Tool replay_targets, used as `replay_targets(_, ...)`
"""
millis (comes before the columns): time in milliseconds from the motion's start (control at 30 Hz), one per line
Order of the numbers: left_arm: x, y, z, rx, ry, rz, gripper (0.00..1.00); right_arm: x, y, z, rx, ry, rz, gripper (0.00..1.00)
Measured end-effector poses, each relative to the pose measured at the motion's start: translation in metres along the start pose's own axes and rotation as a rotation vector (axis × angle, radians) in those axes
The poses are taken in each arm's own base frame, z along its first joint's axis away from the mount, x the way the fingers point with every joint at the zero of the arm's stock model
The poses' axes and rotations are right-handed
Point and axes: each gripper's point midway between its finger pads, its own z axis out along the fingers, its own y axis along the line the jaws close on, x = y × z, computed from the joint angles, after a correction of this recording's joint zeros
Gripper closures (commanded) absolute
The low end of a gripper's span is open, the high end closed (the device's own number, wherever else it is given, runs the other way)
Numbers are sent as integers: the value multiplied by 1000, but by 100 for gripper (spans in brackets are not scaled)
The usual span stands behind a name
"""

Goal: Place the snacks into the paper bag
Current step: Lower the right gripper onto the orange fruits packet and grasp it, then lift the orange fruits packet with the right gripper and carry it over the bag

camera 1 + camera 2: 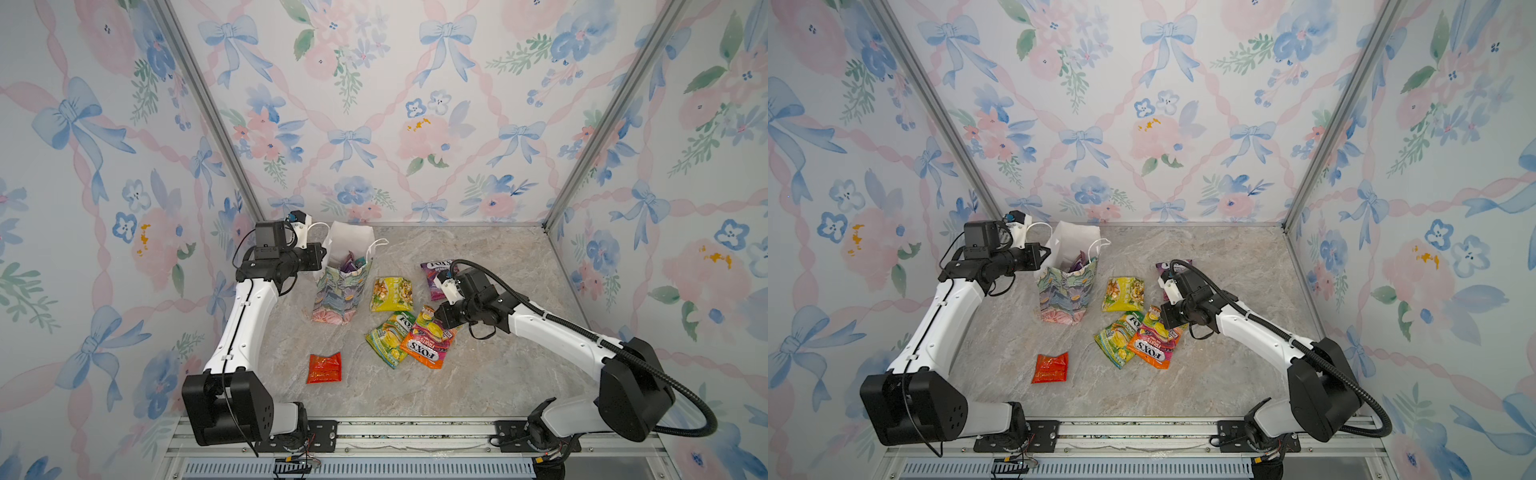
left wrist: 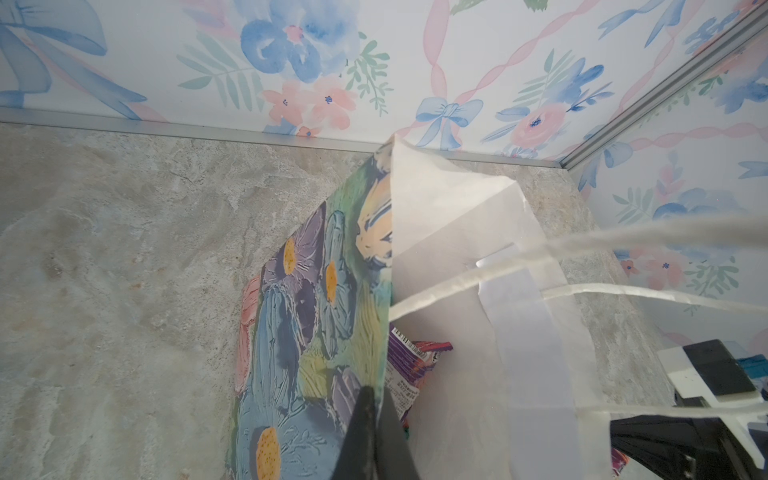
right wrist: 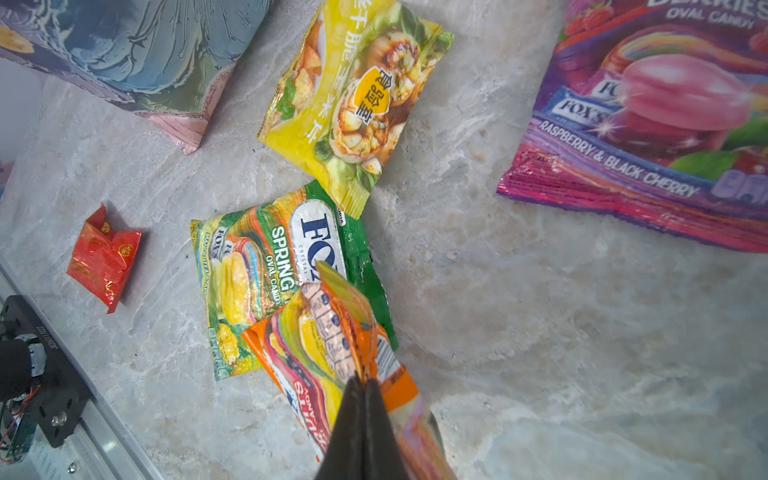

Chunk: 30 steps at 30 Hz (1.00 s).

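Surface: grey marbled tabletop (image 1: 478, 374), flowered walls all round.
Bag: flower-printed paper bag with white cord handles (image 1: 336, 295) stands upright, far left.
Done: a few glossy packets inside the bag (image 1: 351, 264).
My left gripper (image 2: 376, 395): pressed shut on the bag's rim, holding its mouth open.
My right gripper (image 3: 362, 380): pinching an edge of the orange glossy FOX'S packet (image 1: 428, 343), which overlaps the green packet (image 1: 384, 336).
To go: orange, green, yellow packet (image 1: 391, 294), purple packet (image 1: 434, 268) and small red packet (image 1: 324, 368); roughly half done, I judge.

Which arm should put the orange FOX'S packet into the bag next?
Right. The right end effector is shut on the orange packet at its edge. The left end effector is clamped on the wall of the paper bag, steadying it, so it isn't free.
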Motion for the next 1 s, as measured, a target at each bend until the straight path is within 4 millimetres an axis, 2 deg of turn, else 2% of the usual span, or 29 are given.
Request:
replay_targets(100, 0, 0, 0, 2, 0, 0, 100, -10, 10, -14, -1, -25, -32, 100)
replay_targets(300, 0, 0, 0, 2, 0, 0, 100, -42, 29, -50, -9, -139, -84, 100)
replay_targets(533, 0, 0, 0, 3, 0, 0, 100, -72, 48, -80, -2, -217, -144, 100)
replay_targets(767, 0, 0, 0, 3, 0, 0, 100, -119, 79, -122, -27, -342, -215, 100)
replay_targets(1000, 0, 0, 0, 2, 0, 0, 100, -159, 115, -150, -76, -436, -274, 100)
